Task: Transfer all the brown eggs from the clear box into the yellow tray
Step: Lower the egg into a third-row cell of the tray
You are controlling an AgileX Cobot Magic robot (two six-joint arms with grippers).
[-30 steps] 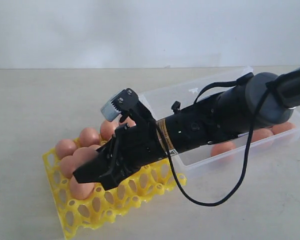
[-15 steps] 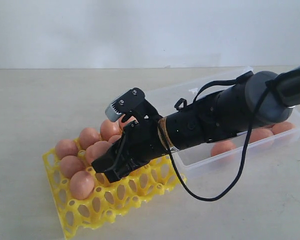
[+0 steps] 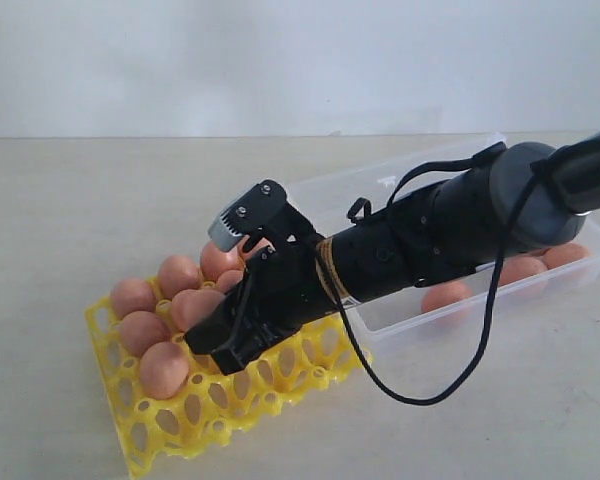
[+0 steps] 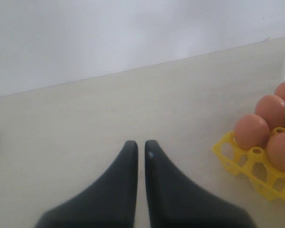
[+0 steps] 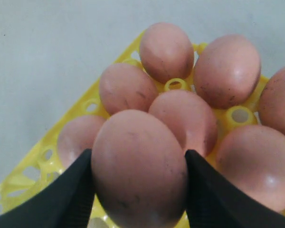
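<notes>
Right tool grips one smooth pinkish-brown oval egg low over the tray. My left tool, closed to a slit and empty, idles above the pale counter. More eggs wait in the shallow clear plastic box. On the bright yellow lattice tray, seated eggs crowd my target. I fear a misaligned descent would crack shell against shell, or against a raised peg.

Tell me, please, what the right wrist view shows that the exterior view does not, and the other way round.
Only the right wrist view: how the right hand grips, with one finger on each side of a brown egg. Only the exterior view: the clear box holding leftover eggs, and the black arm reaching over it. Both: the yellow tray with seated eggs in its cups.
</notes>
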